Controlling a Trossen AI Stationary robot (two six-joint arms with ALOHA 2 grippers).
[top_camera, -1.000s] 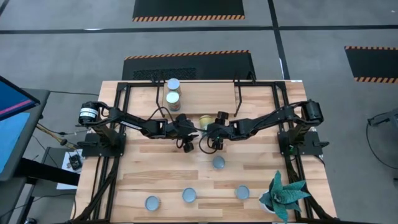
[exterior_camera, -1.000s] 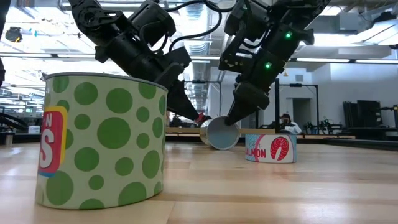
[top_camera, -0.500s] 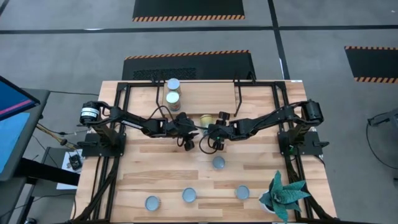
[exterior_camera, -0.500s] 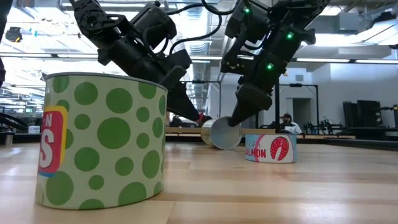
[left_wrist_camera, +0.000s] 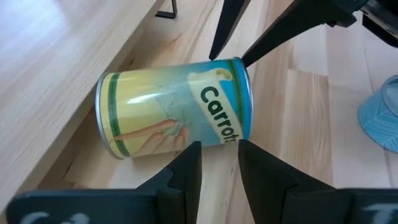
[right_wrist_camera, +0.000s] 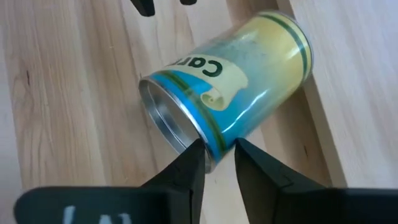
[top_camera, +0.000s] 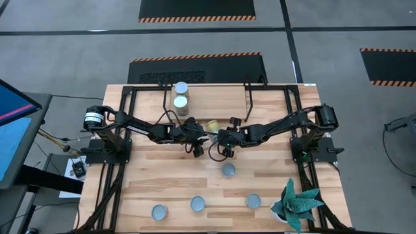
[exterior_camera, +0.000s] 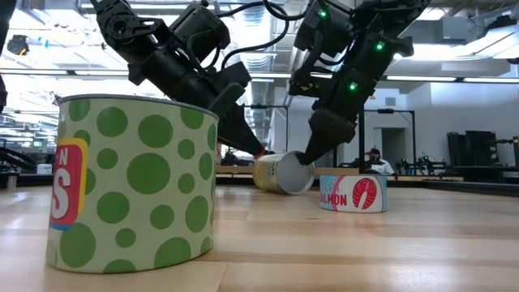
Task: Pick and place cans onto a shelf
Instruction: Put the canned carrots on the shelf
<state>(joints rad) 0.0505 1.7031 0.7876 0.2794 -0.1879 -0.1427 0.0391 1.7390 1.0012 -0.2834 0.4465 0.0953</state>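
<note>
Left pincer (top_camera: pixel 195 149) hovers mid-bench, fingers narrow, empty, tips just beside the can (left_wrist_camera: pixel 177 108). Can lies on its side against the shelf (top_camera: pixel 214 104) edge, long axis running between the two arms. Right pincer (top_camera: pixel 221 150), nearer, straddles the can's rim with narrow fingers; grip not certain.

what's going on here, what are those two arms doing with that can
A carrots can lies on its side on the table beside the shelf. The right gripper is closing on the rim at its open-looking end, while the left gripper sits against its label side. Two cans already stand on the shelf; four more wait upright on the table.
</note>
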